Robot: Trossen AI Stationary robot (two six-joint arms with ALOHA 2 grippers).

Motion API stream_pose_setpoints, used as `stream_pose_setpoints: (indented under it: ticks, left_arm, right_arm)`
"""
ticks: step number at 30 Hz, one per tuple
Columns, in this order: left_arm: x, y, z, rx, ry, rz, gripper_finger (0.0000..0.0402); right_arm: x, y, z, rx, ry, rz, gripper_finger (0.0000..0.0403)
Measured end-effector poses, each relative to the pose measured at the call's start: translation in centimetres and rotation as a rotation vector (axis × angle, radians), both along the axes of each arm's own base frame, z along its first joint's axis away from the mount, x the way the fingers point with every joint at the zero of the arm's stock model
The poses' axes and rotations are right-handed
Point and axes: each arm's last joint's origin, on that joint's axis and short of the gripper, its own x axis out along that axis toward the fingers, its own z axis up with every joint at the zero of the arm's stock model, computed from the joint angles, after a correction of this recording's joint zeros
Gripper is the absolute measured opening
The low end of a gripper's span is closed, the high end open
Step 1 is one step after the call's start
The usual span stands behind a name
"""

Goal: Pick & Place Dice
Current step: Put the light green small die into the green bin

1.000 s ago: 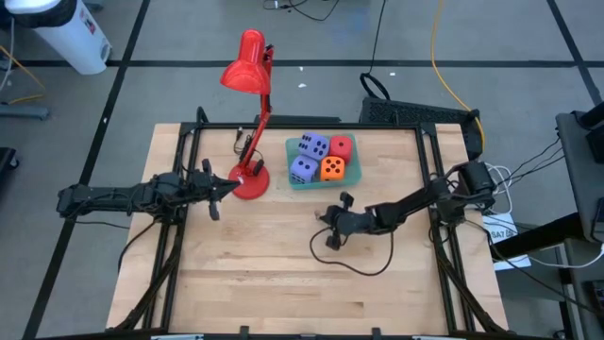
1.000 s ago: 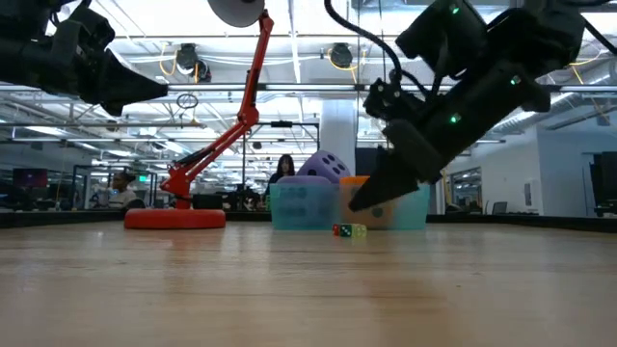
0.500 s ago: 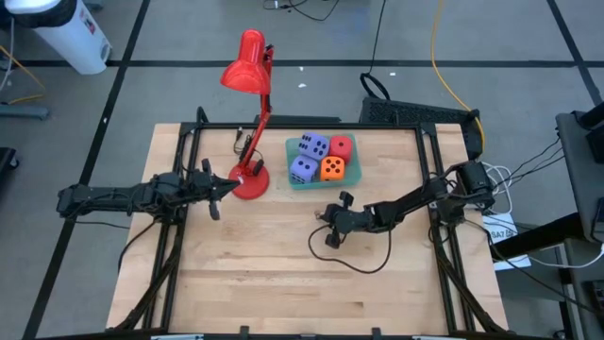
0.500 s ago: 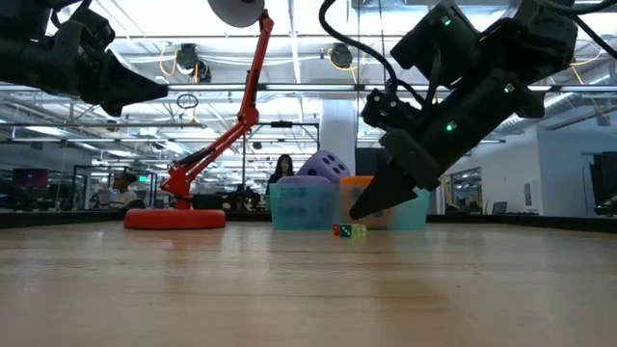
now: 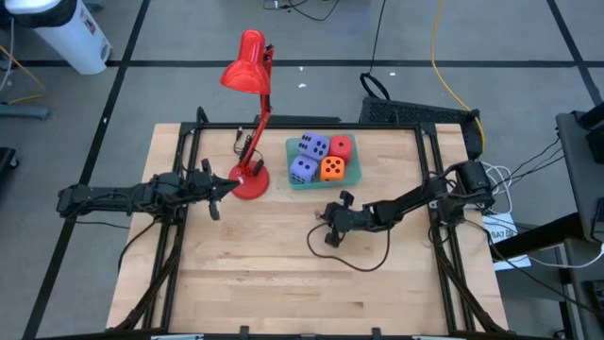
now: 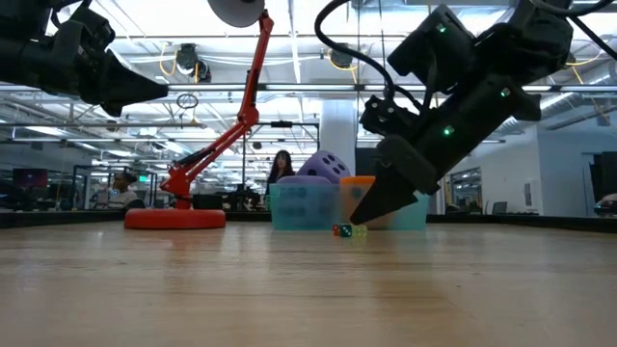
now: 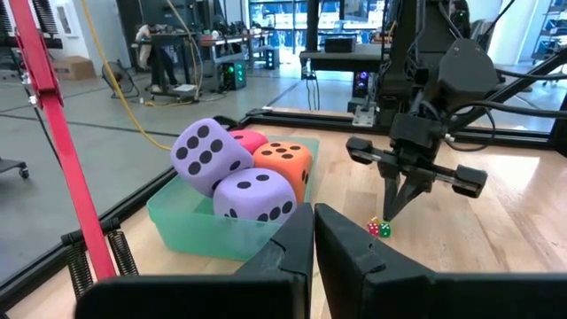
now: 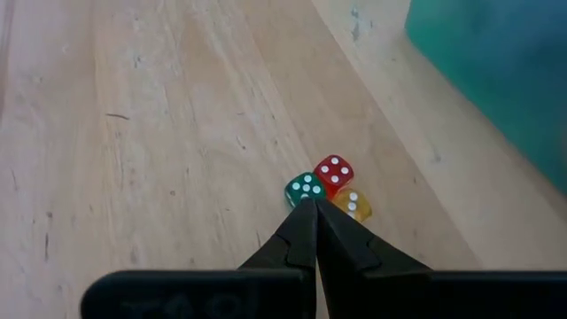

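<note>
Dice (image 5: 320, 158), four big cubes, sit in the green tray (image 5: 353, 177) beside the lamp (image 5: 249, 179), while the right gripper (image 8: 308, 210), jaws together, points at three tiny dice (image 8: 327, 188) on the table (image 5: 264, 274); left gripper (image 5: 223, 191) hangs shut near the lamp base.

Overall light: the table (image 5: 283, 264) is evenly and brightly lit from above.
Source: rows of ceiling lights (image 6: 318, 48) are seen glaring in the low view.
Shadows: only soft, faint ones are cast on the wood.
Focus: the near tabletop (image 6: 289, 299) is blurred in the low view.
Right wrist view: the green bin (image 8: 505, 71) is rendered soft.
</note>
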Motion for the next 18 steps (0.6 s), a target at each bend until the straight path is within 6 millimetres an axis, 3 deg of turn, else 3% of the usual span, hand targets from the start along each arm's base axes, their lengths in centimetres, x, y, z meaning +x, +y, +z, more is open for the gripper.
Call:
stream_pose_setpoints:
  ticks: [11, 18]
  left_arm:
    - [0.0, 0.0, 0.0, -0.016, -0.004, 0.001, 0.0026]
    - [0.0, 0.0, 0.0, -0.018, -0.004, 0.001, 0.0026]
  right_arm:
    - [-0.3, -0.2, -0.3, 0.045, 0.027, -0.058, 0.0000]
    - [-1.4, 1.0, 0.3, 0.053, 0.087, -0.032, 0.0000]
